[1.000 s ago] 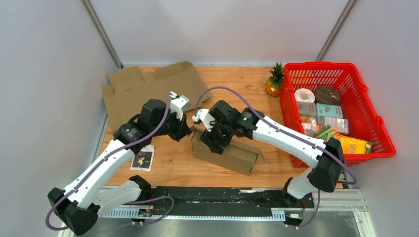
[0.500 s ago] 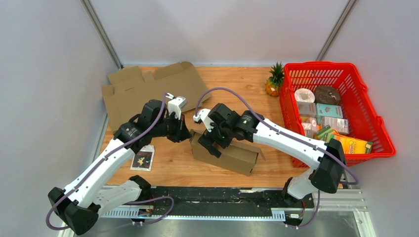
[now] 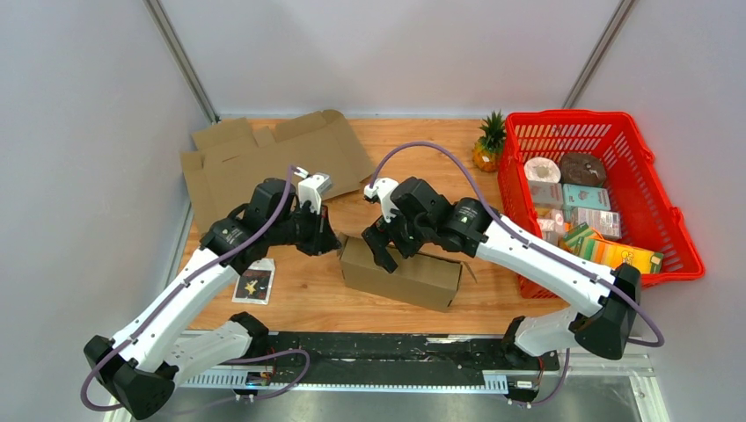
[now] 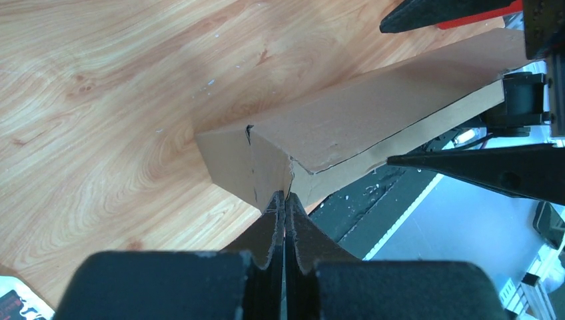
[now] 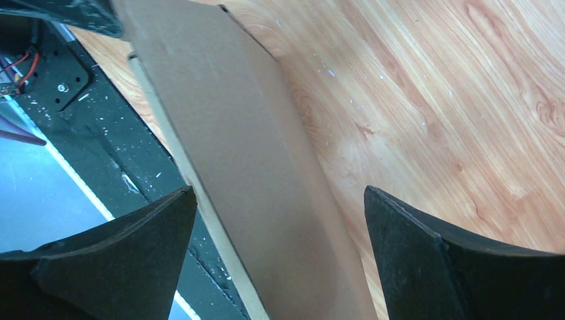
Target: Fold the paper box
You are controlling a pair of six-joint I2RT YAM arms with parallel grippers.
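Observation:
The brown paper box (image 3: 412,277) lies on its side in the middle of the wooden table, its top panel (image 5: 246,153) flat. My left gripper (image 3: 335,243) is shut at the box's left end. In the left wrist view its fingertips (image 4: 285,199) press together against the corner of the end flap (image 4: 230,163), and nothing shows between them. My right gripper (image 3: 384,250) hovers over the left part of the box, open wide. In the right wrist view the right gripper (image 5: 280,200) has one finger on each side of the top panel, touching nothing.
A flat cardboard sheet (image 3: 264,158) lies at the back left. A red basket (image 3: 688,236) of groceries stands on the right, a small pineapple (image 3: 488,145) beside it. A dark packet (image 3: 255,283) lies left of the box. The black rail (image 3: 378,347) runs along the near edge.
My left gripper has stayed shut at the box's left end. My right gripper opened wide and rose a little above the box. The raised flap at the left end went down.

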